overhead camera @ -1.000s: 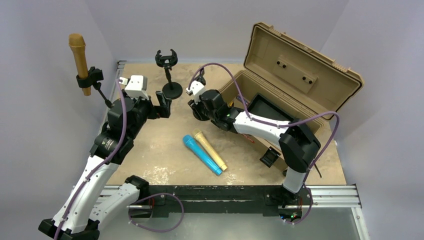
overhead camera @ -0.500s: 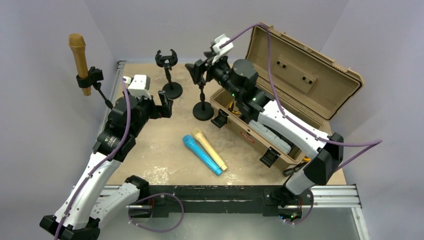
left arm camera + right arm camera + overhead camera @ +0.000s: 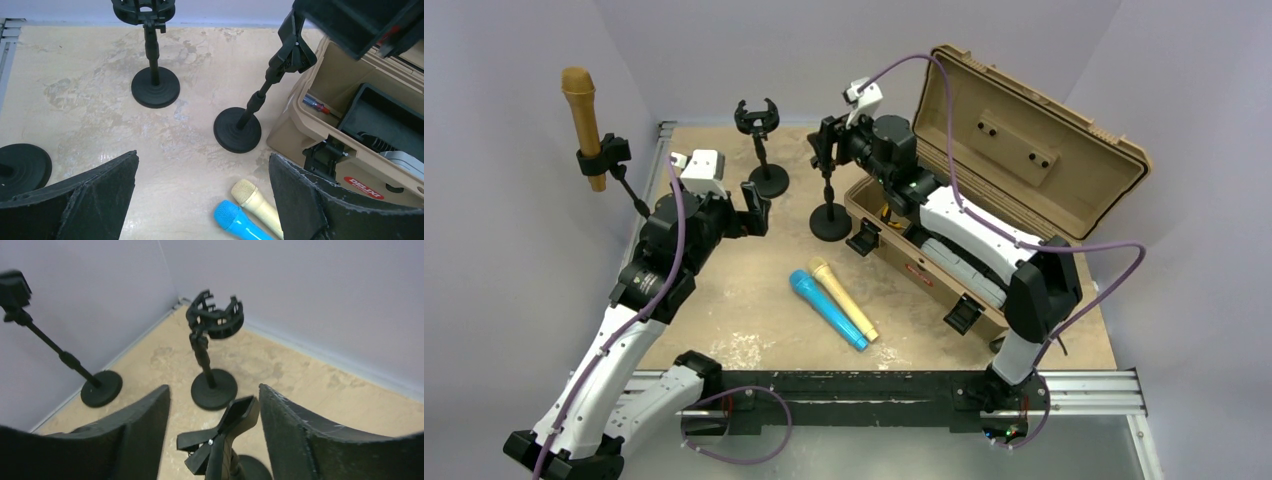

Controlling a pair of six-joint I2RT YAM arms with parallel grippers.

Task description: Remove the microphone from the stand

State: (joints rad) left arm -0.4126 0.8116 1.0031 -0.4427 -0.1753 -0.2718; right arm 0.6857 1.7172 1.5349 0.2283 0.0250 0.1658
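Observation:
A brown microphone [image 3: 582,108] stands upright in the clip of the left stand [image 3: 605,154], by the left wall. My left gripper [image 3: 752,211] is open and empty, high over the table to the right of that stand; its base shows in the left wrist view [image 3: 22,167]. My right gripper [image 3: 827,142] is open, its fingers on either side of the empty clip [image 3: 225,435] of the middle stand [image 3: 830,222], not touching it. A blue microphone [image 3: 825,309] and a cream microphone [image 3: 845,299] lie side by side on the table.
A third stand [image 3: 762,150] with an empty round cradle stands at the back. An open tan toolbox [image 3: 1014,150] fills the right side, its lid raised. The blue microphone [image 3: 237,222] and the cream microphone [image 3: 255,200] lie well below my left jaws.
My right arm has risen from low near the toolbox to the clip of the middle stand and closed in on it. My left arm has barely moved.

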